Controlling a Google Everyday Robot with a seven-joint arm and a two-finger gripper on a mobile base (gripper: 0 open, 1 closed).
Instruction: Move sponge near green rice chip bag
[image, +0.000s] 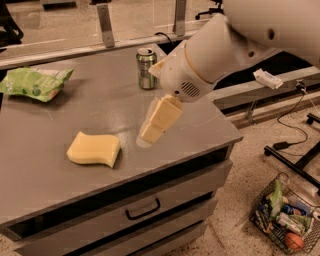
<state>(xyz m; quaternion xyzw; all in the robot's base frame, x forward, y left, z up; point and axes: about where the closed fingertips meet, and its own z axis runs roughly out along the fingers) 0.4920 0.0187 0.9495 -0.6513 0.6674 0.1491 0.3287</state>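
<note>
We're at the reach step imo: gripper (150, 132) mid-frame, near the sponge (94, 148) at lower left w/o touching, it's spread wide; next we grab it & carry it to the green rice chip bag (35, 82) upper left.

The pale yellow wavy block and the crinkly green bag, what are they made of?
The pale yellow wavy block looks like soft foam, probably a sponge: matte, with rounded edges. The light green crinkled bag seems to be thin plastic film, judging by its creases. The gripper hangs beside the block, not touching it.
</note>
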